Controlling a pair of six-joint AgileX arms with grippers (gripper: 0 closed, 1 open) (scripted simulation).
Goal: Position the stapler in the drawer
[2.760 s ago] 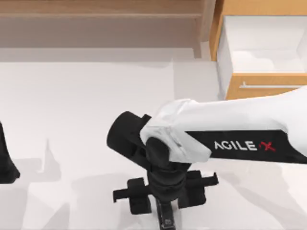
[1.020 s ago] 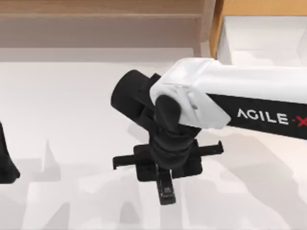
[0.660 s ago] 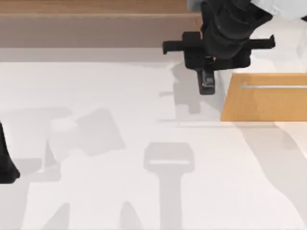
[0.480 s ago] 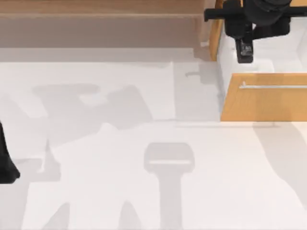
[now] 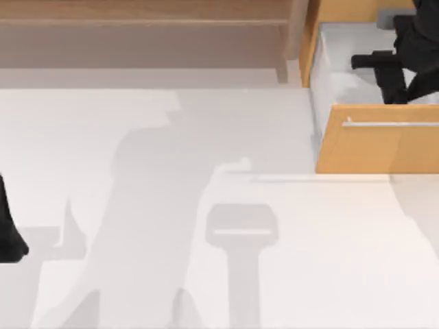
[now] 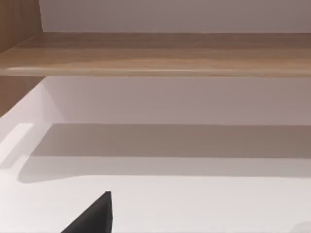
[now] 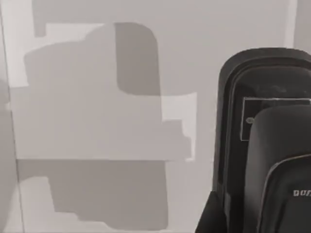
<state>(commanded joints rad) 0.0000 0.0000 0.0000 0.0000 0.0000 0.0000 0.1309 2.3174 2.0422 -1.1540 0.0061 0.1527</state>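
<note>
The drawer (image 5: 377, 147) stands open at the table's back right, with an orange-wood front, a silver bar handle (image 5: 391, 124) and white inner walls. My right gripper (image 5: 396, 83) reaches down inside it. In the right wrist view the black stapler (image 7: 231, 126) points its rounded end away from the camera, with a dark finger (image 7: 286, 165) pressed against it, over the drawer's white floor (image 7: 97, 97). I cannot tell whether the stapler touches that floor. My left gripper (image 5: 7, 233) is parked at the table's left edge, and one of its black tips (image 6: 95, 218) shows in the left wrist view.
A wide grey-brown wooden shelf unit (image 5: 144, 34) runs along the back of the table, and its shelf (image 6: 155, 53) faces the left wrist camera. The white tabletop (image 5: 206, 137) spreads in front of it, crossed by arm shadows.
My right arm lifted the stapler from the table's front middle and carried it back and right. It has now gone over the drawer's edge and down inside. The left arm stayed still.
</note>
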